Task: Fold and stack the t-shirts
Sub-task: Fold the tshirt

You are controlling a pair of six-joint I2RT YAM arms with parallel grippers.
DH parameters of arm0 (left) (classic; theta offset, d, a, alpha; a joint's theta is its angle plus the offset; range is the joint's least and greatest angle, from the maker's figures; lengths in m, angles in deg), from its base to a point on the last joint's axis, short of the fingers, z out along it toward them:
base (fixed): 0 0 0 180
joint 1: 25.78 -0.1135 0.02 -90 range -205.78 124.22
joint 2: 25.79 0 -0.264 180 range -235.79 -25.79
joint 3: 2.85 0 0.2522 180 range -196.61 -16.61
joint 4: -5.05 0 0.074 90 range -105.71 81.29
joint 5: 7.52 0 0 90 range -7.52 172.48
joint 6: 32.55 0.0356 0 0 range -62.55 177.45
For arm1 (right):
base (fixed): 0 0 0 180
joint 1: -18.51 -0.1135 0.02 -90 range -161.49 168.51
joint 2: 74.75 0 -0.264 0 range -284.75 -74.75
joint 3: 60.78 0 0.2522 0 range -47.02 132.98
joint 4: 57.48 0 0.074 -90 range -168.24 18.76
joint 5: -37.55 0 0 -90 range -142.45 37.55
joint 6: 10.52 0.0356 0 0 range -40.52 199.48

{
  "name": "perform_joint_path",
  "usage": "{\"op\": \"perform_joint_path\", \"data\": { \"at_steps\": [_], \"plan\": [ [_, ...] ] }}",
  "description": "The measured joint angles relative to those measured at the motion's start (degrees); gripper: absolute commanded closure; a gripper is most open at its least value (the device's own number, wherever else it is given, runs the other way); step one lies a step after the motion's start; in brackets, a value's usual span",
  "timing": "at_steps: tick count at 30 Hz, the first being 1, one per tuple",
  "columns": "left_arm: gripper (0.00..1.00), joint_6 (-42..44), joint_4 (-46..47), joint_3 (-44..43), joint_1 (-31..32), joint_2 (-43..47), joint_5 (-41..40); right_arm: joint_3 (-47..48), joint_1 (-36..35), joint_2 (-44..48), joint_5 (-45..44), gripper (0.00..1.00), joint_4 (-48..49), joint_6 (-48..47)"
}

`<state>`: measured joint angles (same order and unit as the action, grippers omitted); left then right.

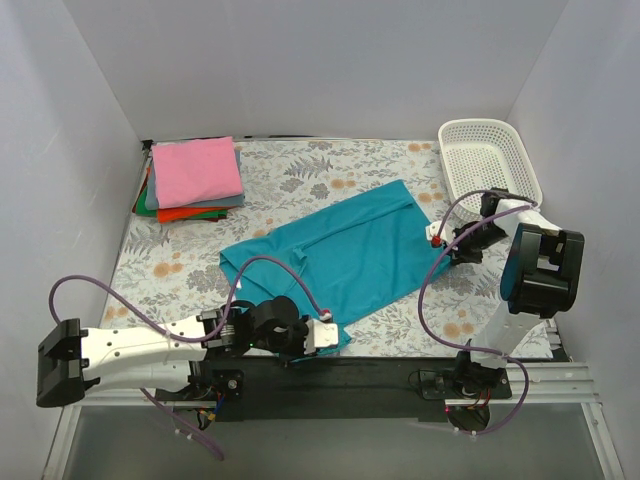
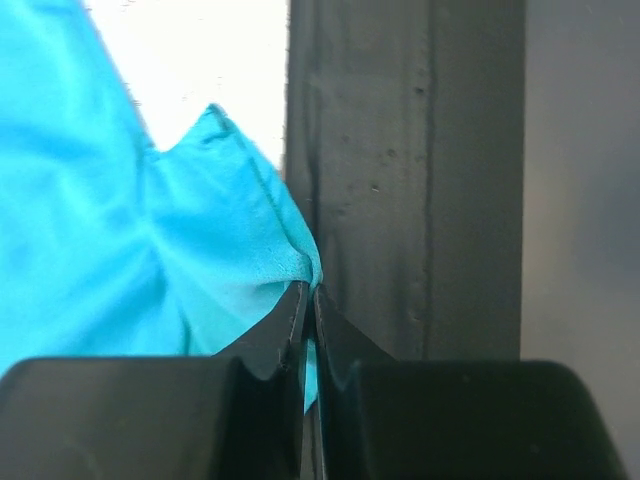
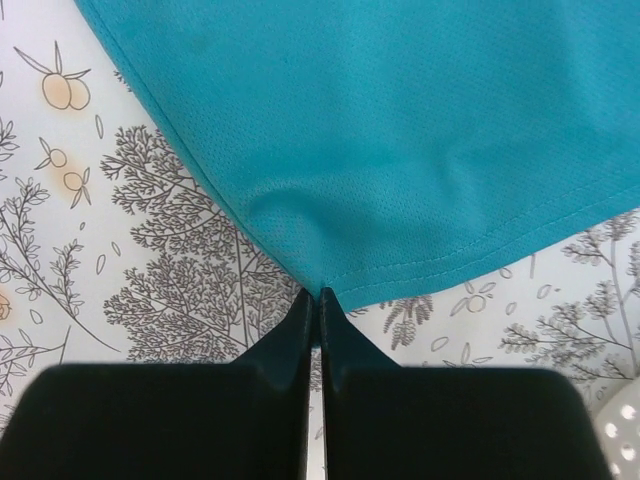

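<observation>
The teal-blue t-shirt (image 1: 345, 255) lies spread diagonally across the middle of the floral cloth. My left gripper (image 1: 330, 335) is shut on its near corner at the table's front edge; the left wrist view shows the cloth (image 2: 150, 260) pinched between the fingertips. My right gripper (image 1: 437, 240) is shut on the shirt's right hem corner; the right wrist view shows the hem (image 3: 400, 130) held at the fingertips. A stack of folded t-shirts (image 1: 195, 180), pink on top with orange-red and green below, sits at the back left.
A white mesh basket (image 1: 490, 160) stands at the back right, just behind my right arm. A black rail (image 2: 400, 180) runs along the table's front edge under my left gripper. White walls enclose the table on three sides.
</observation>
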<state>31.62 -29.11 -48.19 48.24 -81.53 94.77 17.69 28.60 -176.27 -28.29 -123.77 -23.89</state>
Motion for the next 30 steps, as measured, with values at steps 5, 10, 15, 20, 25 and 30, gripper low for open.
{"op": "perform_joint_path", "data": {
  "at_steps": [5,10,15,20,25,30],
  "plan": [
    [1.0,-1.05,2.16,1.4,-7.52,4.59,1.84,1.79,-0.76,0.57,0.96,0.99,-0.15,0.79],
    [1.0,-1.95,5.6,4.11,-13.42,8.35,2.01,3.23,-2.82,1.09,1.29,0.99,-1.11,1.64],
    [1.0,-2.32,7.21,4.79,-15.32,9.94,0.09,6.05,-4.44,1.09,1.31,0.99,-2.01,3.15],
    [1.0,-1.88,9.14,4.9,-18.01,12.59,-4.44,11.02,-5.66,0.76,1.31,0.99,-2.73,6.05],
    [1.0,-0.72,10.43,4.98,-21.2,14.78,-10.6,16.57,-7.93,-2.21,1.25,0.99,-2.89,10.49],
    [1.0,0.35,12.83,5.84,-24.65,16.0,-15.65,22.45,-10.49,-7.85,0.63,0.99,-3.23,15.28]
  ]
}}
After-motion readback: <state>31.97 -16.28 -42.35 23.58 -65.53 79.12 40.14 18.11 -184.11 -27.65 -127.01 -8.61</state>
